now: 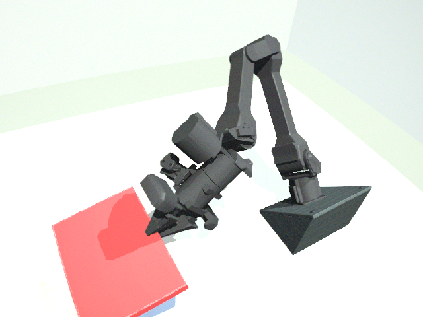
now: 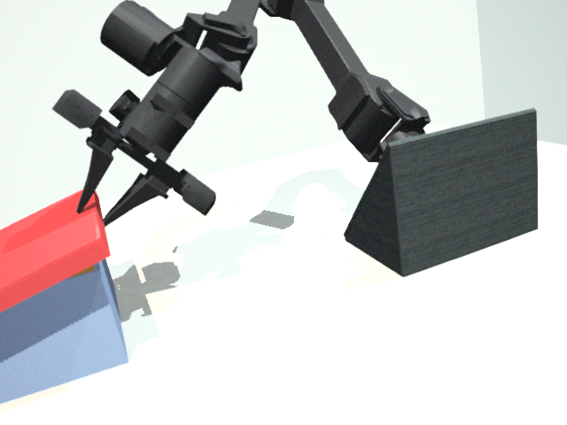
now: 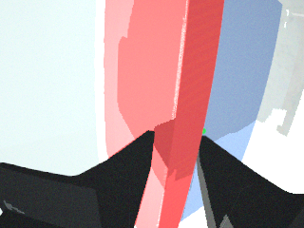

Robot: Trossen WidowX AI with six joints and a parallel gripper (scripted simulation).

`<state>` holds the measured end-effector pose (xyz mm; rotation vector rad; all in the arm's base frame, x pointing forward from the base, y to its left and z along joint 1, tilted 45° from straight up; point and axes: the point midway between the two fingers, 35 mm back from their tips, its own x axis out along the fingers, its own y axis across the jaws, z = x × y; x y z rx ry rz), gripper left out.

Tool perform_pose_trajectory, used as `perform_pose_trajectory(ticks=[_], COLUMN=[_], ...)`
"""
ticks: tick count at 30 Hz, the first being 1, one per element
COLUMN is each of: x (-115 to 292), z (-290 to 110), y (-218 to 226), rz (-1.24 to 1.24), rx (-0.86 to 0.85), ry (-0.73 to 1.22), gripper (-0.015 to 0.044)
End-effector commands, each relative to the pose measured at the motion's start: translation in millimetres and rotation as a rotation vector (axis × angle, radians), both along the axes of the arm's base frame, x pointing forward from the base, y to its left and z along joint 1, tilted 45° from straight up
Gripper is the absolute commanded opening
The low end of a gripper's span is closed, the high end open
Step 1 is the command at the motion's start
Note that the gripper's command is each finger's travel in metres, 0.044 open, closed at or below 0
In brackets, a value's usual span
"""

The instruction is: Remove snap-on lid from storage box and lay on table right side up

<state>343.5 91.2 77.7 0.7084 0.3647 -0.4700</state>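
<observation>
A red flat lid (image 1: 102,266) (image 2: 45,242) (image 3: 159,57) lies over a pale blue storage box (image 1: 164,305) (image 2: 55,329) (image 3: 243,70) at the left of the table. My gripper (image 1: 150,232) (image 2: 92,216) (image 3: 178,136) is shut on the lid's edge nearest the arm, one finger on top and one under the rim. That end of the lid is tilted up, and a small gap shows between it and the box's rim in the exterior view. The lid's far end runs out of view.
The arm's dark wedge-shaped base (image 1: 314,218) (image 2: 457,192) stands on the white table to the right of the box. Pale walls rise behind the table.
</observation>
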Motion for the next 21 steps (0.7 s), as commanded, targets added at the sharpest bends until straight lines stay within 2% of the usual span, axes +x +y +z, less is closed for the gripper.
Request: perform_pose_trajectory(ticks=[1,21], x=[1,7], z=[7,26], y=[6,27], rz=[0.003,0.003], rx=[0.004,0.004], ry=[-0.009,-0.009], gripper=[0.0,0.0])
